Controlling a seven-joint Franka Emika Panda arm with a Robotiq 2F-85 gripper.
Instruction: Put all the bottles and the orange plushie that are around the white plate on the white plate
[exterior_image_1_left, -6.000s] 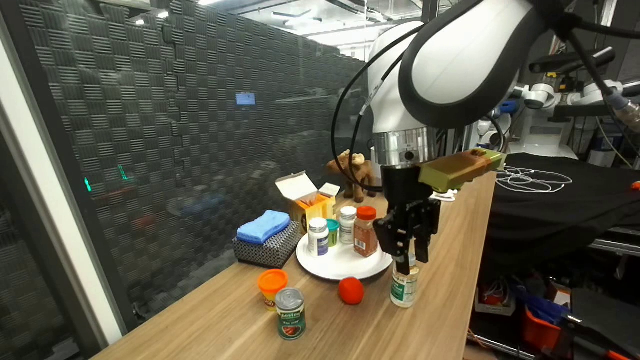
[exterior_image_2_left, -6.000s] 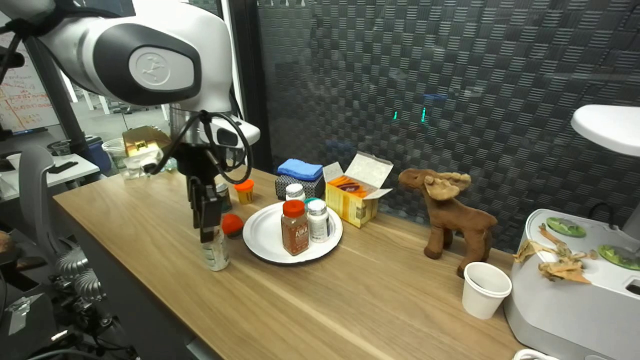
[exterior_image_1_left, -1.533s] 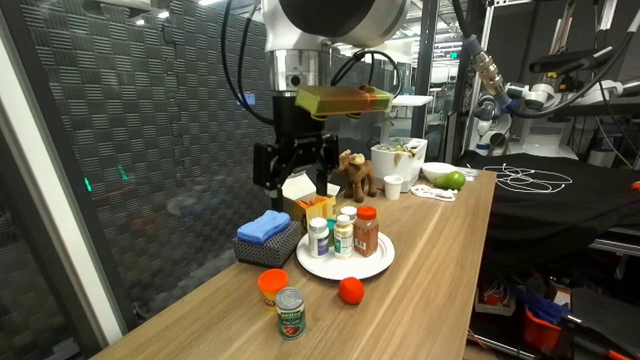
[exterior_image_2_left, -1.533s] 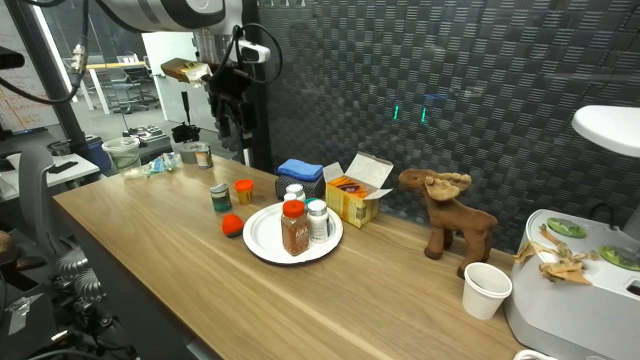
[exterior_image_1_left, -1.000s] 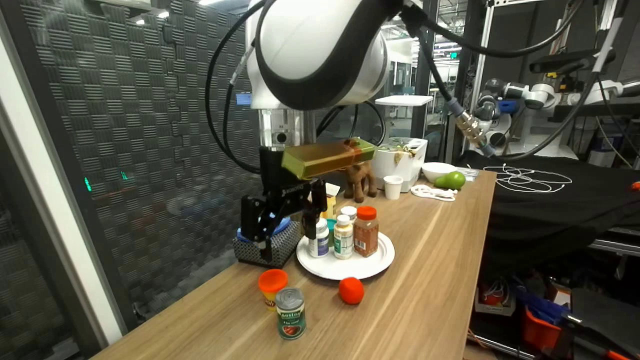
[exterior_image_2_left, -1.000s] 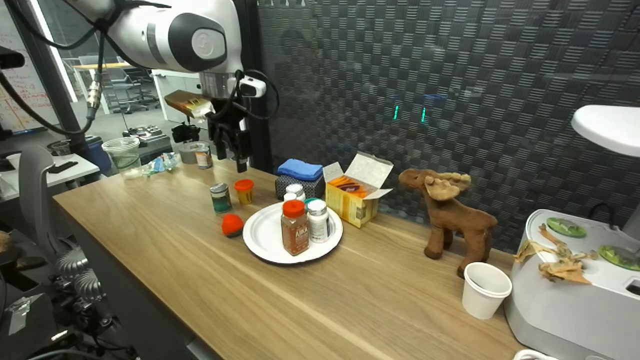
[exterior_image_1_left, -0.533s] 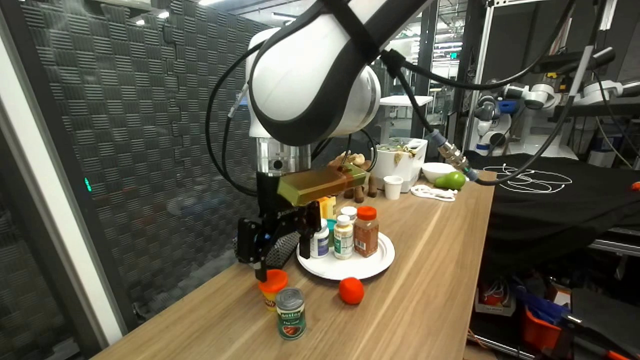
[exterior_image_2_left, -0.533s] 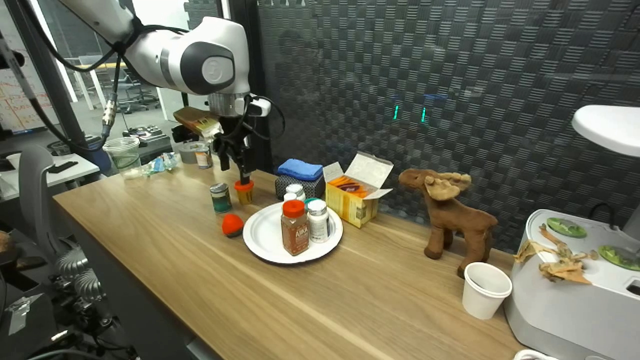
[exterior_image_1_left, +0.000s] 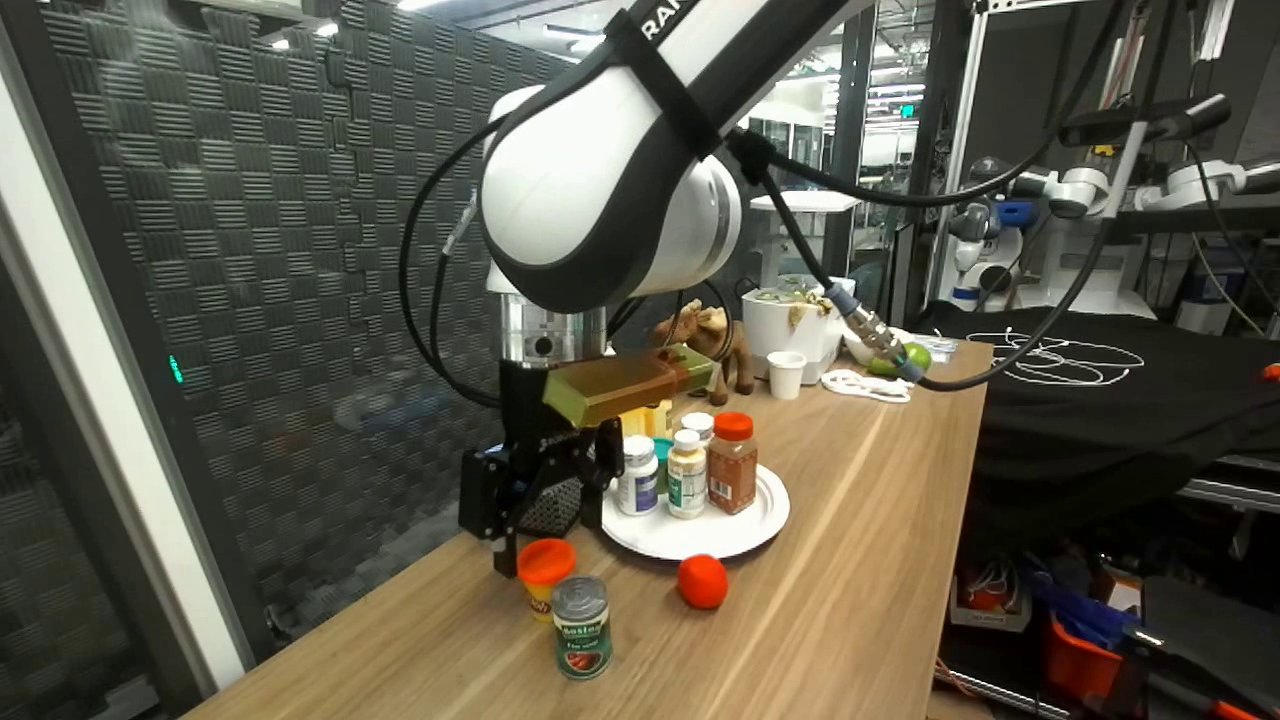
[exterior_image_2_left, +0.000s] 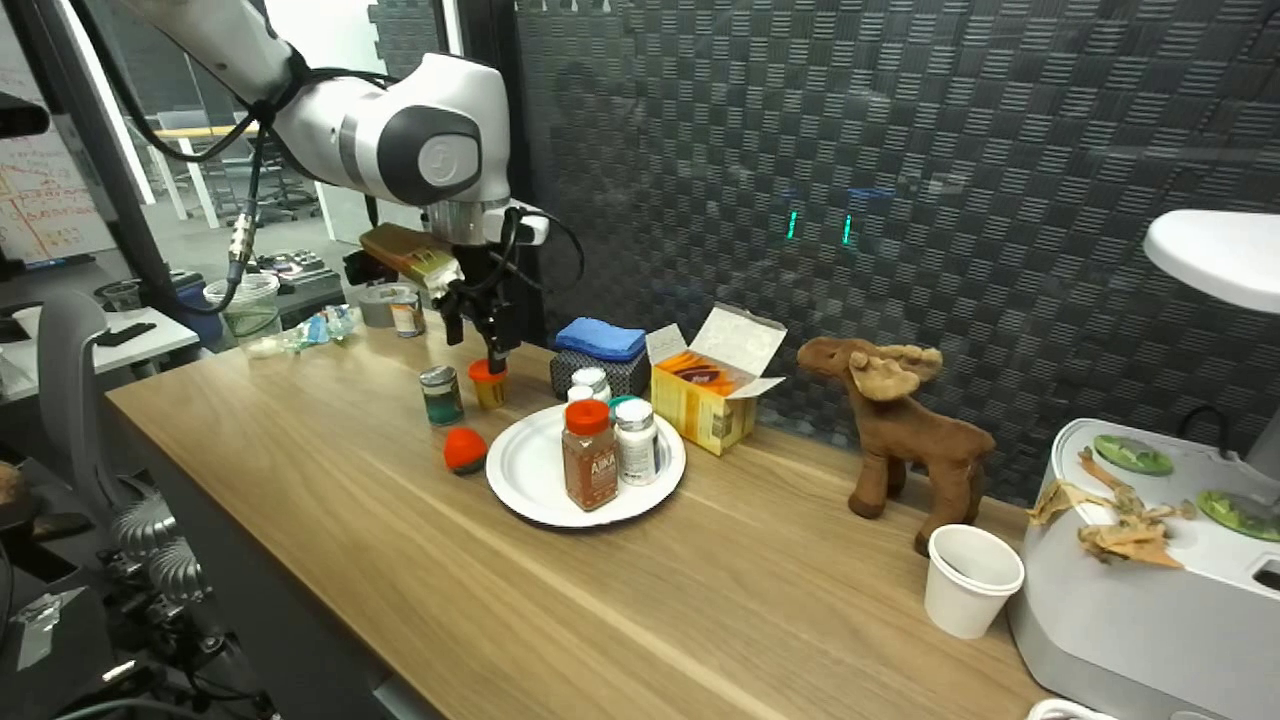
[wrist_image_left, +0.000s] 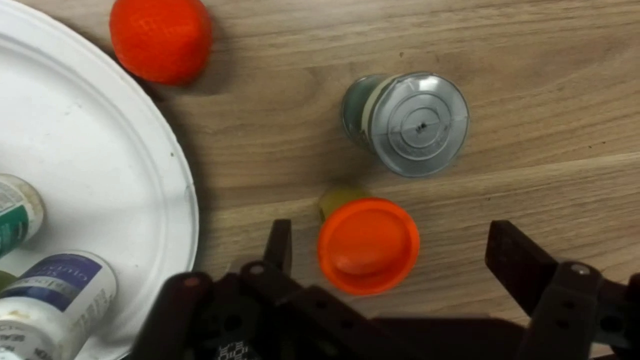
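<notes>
Gripper (wrist_image_left: 389, 246) jaws wide; smooth, round white plate (exterior_image_1_left: 690, 541) carries white cylindrical bottles (exterior_image_1_left: 687, 478) and a squarish brown bottle (exterior_image_1_left: 732, 472), caps up, long axes vertical.

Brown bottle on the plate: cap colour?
Red: the cap on the brown bottle shows best in an exterior view.

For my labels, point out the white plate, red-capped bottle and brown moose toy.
White plate (wrist_image_left: 107, 155): wrist view, bare surface.
Red-capped bottle (exterior_image_1_left: 733, 468): an exterior view, body.
Brown moose toy (exterior_image_2_left: 918, 430): an exterior view, torso.
</notes>
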